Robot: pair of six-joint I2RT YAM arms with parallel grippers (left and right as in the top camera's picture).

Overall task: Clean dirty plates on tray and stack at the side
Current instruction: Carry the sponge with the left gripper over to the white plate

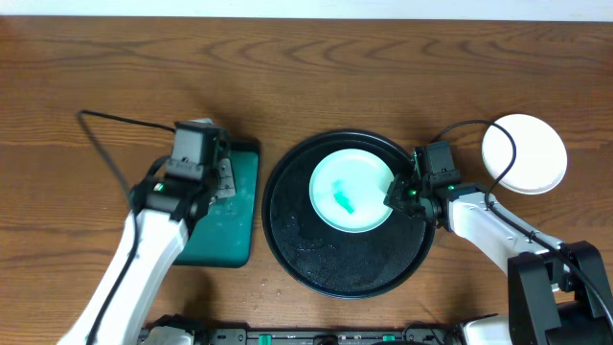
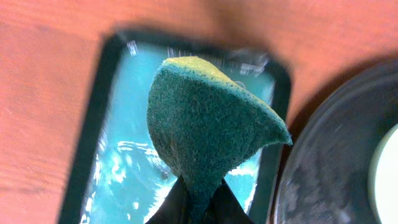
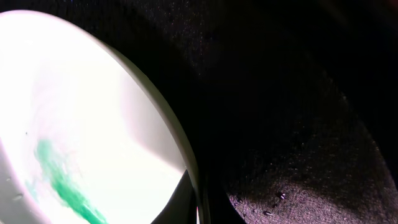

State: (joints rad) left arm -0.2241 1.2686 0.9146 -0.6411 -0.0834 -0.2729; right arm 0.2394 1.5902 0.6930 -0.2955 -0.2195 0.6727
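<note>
Green-smeared plate point(image 1: 359, 177) at frame centre sits pinched by its rim in the right gripper point(image 1: 396, 192), seemingly steadied for washing; the left gripper point(image 2: 198, 202), clamping a sponge point(image 2: 205, 124), should next cross over and scrub.

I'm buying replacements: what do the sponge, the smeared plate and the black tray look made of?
The sponge: yellow foam under a fuzzy, matte green scouring layer. The plate: smooth glossy white, ceramic or melamine; the look leaves it open. The black tray: glossy, speckled, probably plastic or coated metal.
</note>
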